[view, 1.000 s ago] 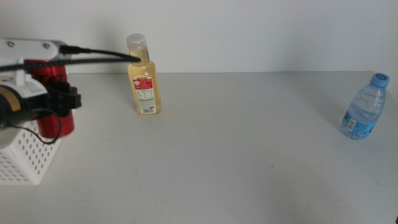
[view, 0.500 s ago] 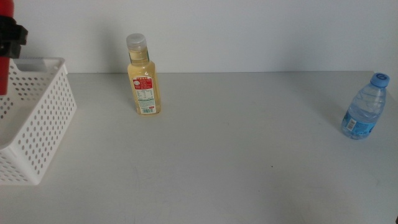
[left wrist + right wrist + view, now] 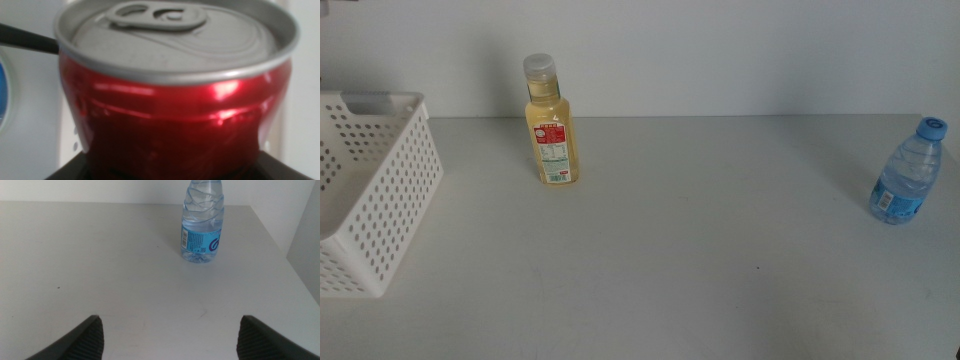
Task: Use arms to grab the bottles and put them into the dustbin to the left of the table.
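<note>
A tall yellow-liquid bottle with a clear cap stands upright at the back left of the table. At the far right stands a small blue-capped water bottle, also seen upright in the right wrist view. My right gripper is open, low over the table, a good way short of that bottle. In the left wrist view a red soda can fills the picture, with my left gripper shut on it. The white perforated dustbin sits at the left edge. Neither arm shows in the middle view.
A white wall runs behind the table. The table's right edge lies close beside the water bottle in the right wrist view. Bare tabletop stretches between the two bottles.
The left arm with the red can has risen and moved left, out of the middle view. The dustbin it covered now shows uncovered. Both bottles stand as before.
</note>
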